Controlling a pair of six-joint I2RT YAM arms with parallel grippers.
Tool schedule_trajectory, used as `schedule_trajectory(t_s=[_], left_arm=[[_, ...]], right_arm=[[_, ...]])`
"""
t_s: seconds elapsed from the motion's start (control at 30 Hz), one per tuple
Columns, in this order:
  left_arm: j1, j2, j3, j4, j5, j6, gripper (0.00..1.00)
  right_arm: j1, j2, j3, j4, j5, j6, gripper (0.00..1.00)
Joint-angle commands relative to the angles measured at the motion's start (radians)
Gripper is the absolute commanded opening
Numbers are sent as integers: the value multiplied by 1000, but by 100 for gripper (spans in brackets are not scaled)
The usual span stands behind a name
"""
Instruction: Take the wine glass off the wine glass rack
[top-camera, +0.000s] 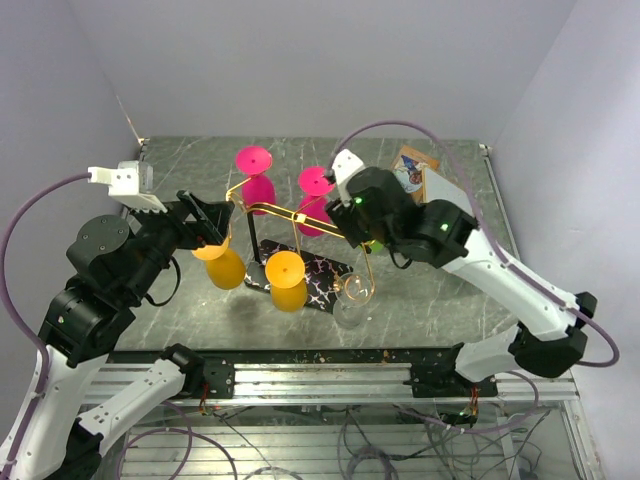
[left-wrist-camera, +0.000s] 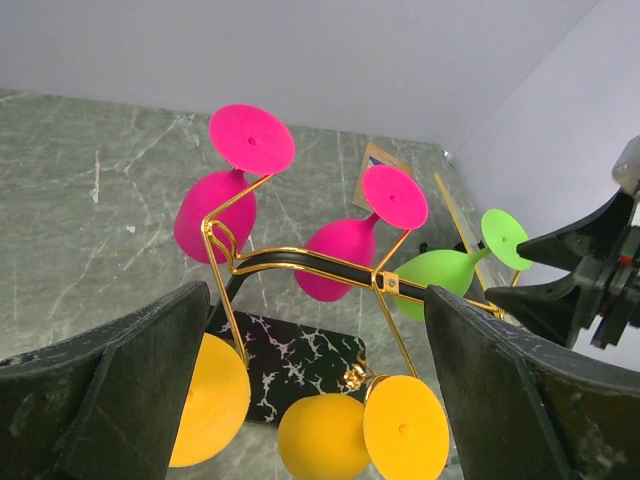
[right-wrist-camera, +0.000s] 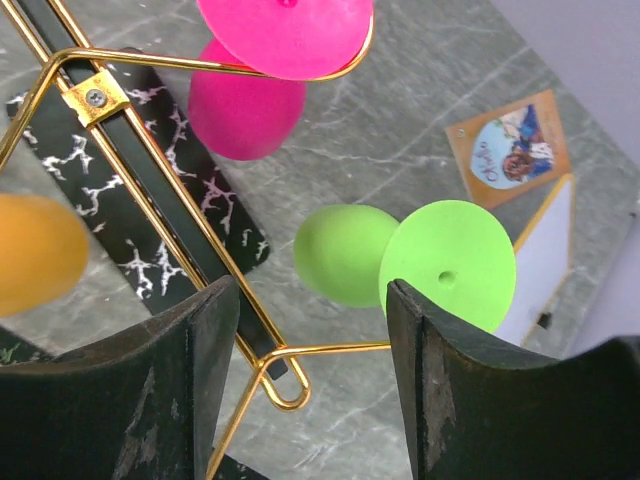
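The wine glass rack (top-camera: 270, 212) has gold wire arms, a black post and a black white-patterned base (top-camera: 322, 268). Two pink glasses (top-camera: 256, 178), two orange glasses (top-camera: 288, 280) and a green glass (right-wrist-camera: 345, 255) hang from it upside down. My left gripper (top-camera: 210, 222) is open at the rack's left end; in the left wrist view (left-wrist-camera: 315, 300) the orange glasses (left-wrist-camera: 325, 435) lie between its fingers, untouched. My right gripper (top-camera: 338, 212) is open over the rack's right arm. In the right wrist view (right-wrist-camera: 310, 290) a gold hook loop (right-wrist-camera: 285, 385) lies between its fingers, with the green foot (right-wrist-camera: 450, 262) beside the right finger.
A clear glass (top-camera: 352, 300) is by the right end of the base; I cannot tell whether it hangs or stands. A picture card (top-camera: 412, 168) and a white board lie at the back right. Walls close in the table on three sides.
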Motion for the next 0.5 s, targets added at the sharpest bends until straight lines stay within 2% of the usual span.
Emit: schedule_trajectory(t_s=[0.0, 0.27, 0.47], left_arm=[[7, -6, 31, -6, 6, 0, 99], [6, -16, 33, -22, -4, -5, 99], [6, -18, 35, -27, -9, -4, 99]], right_arm=[[85, 56, 56, -95, 335, 26, 58], [125, 146, 63, -90, 540, 15, 52], [124, 185, 52, -55, 603, 6, 50]])
